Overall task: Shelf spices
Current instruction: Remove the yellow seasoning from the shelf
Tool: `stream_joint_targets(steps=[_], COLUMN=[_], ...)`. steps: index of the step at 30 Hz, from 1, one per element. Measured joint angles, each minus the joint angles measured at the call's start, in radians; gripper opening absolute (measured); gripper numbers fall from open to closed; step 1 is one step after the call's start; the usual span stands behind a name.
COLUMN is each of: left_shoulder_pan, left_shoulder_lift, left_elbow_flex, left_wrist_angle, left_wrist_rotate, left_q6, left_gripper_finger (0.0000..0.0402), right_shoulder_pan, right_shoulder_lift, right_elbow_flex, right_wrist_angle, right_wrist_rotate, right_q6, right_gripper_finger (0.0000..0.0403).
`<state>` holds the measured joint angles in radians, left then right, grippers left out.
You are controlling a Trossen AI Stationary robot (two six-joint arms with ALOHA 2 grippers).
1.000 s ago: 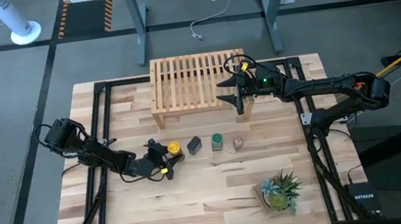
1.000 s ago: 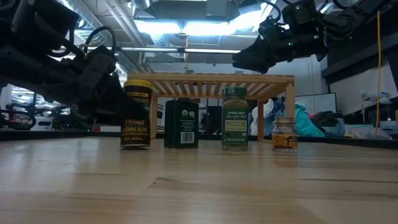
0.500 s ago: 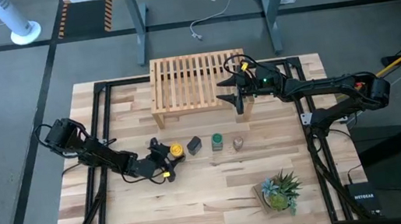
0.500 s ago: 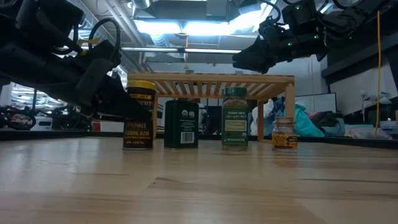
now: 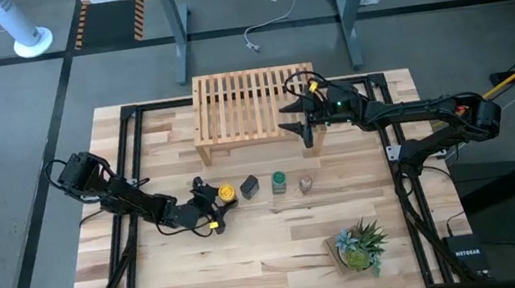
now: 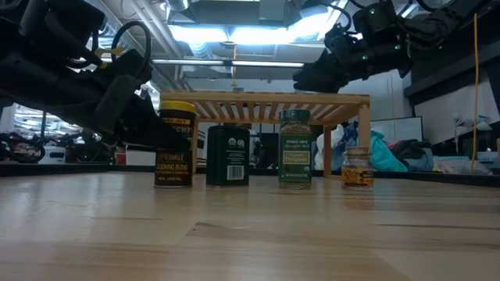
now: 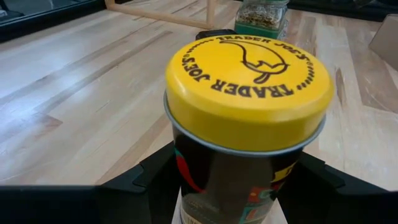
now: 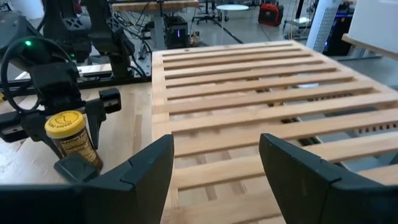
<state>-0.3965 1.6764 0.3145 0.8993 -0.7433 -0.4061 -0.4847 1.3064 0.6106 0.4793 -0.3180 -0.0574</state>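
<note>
spices all on the table, shelf (image 5: pixel 254 102) bare, nothing put away yet.
yellow-lidded jar (image 5: pixel 225 192) sits left of centre in the high view, first in a row with the black tin (image 5: pixel 249 186), green-lidded jar (image 5: pixel 278 181) and tiny jar (image 5: pixel 306 186); all four remain to be shelved. left gripper (image 5: pixel 208 199) reaches low from the left edge, its fingers (image 7: pixel 158 171) either side of the yellow-lidded jar, which looks gripped though it seems not lifted. right gripper (image 5: pixel 300 118) hovers above the shelf's right end, jaws apart and empty.
</note>
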Motion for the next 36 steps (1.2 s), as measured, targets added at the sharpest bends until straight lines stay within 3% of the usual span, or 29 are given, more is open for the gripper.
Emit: stream_joint_targets(steps=[19,26,30,36], left_shoulder_pan=[0.0,0.0,0.0,0.0], left_shoulder_lift=[0.0,-0.001,-0.001,-0.001], left_elbow_flex=[0.0,0.0,0.0,0.001], left_wrist_angle=[0.001,0.0,0.0,-0.001], left_wrist_rotate=[-0.001,-0.001,-0.001,-0.001], left_q6=[0.002,0.002,0.002,0.002], left_gripper_finger=[0.0214,0.0214,0.0214,0.0214], right_shoulder_pan=[0.0,0.0,-0.002,-0.065], right_shoulder_lift=[0.0,-0.012,-0.041,-0.171], right_elbow_flex=[0.0,0.0,-0.007,-0.104], right_wrist_angle=[-0.034,-0.034,-0.044,-0.062], right_wrist_rotate=[-0.002,-0.14,-0.165,-0.228], right_q6=[0.01,-0.04,-0.07,-0.042], right_gripper_finger=[0.0243,0.0243,0.0243,0.0243])
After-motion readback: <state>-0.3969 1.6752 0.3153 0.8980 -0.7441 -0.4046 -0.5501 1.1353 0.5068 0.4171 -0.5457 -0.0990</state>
